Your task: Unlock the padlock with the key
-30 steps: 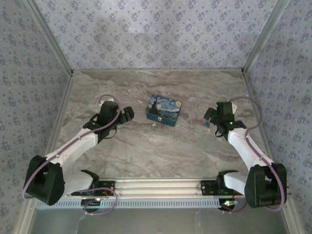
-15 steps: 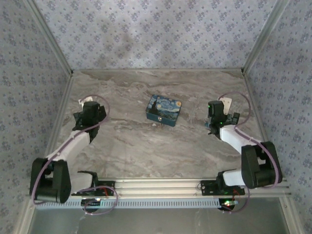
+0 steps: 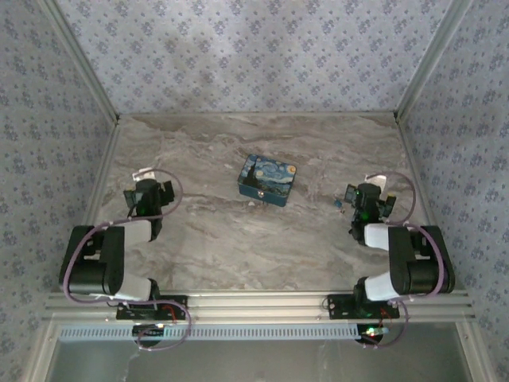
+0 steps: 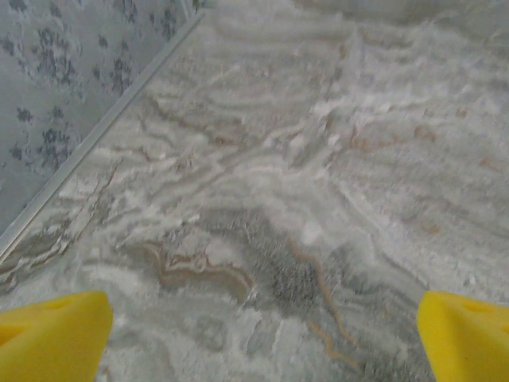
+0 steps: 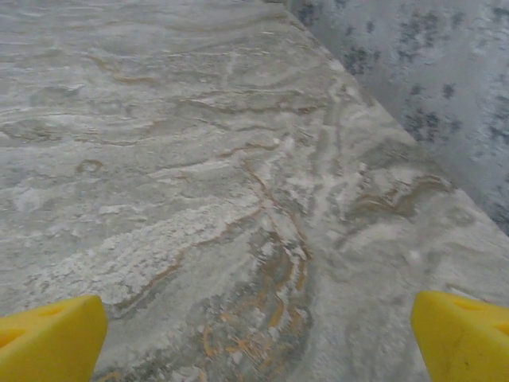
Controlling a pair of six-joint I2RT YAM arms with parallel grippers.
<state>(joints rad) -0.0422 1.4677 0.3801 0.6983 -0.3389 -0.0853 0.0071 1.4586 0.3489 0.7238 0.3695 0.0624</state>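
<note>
- The patterned walls (image 3: 238, 56) close in the workspace on the far side, the left and the right; a metal rail runs along the foot of each
- The marble-patterned table (image 3: 238, 247) lies between them; both wrist views look low across its veined surface
- The left arm (image 3: 103, 259) is folded close to its base at the near left; its wrist sits near the left wall, well apart from the tin
- The right arm (image 3: 409, 259) is folded likewise at the near right; its wrist sits near the right wall
- The left gripper (image 4: 258, 338) has its yellow fingertips wide apart at the bottom corners of its wrist view; bare table lies between them and nothing is held
- The right gripper (image 5: 254, 338) stands just as wide; bare table lies between its fingertips too
- The blue-and-yellow swirl-painted tin (image 3: 268, 181) rests flat a little beyond the table's middle, lid closed, roughly midway between the two arms
- A tiny bluish item (image 3: 338, 204) lies on the table just left of the right wrist; too small to identify
- The padlock (image 3: 255, 202) is a tiny silvery speck at the tin's near face; whether it hangs from the tin or lies just beside it cannot be told
</note>
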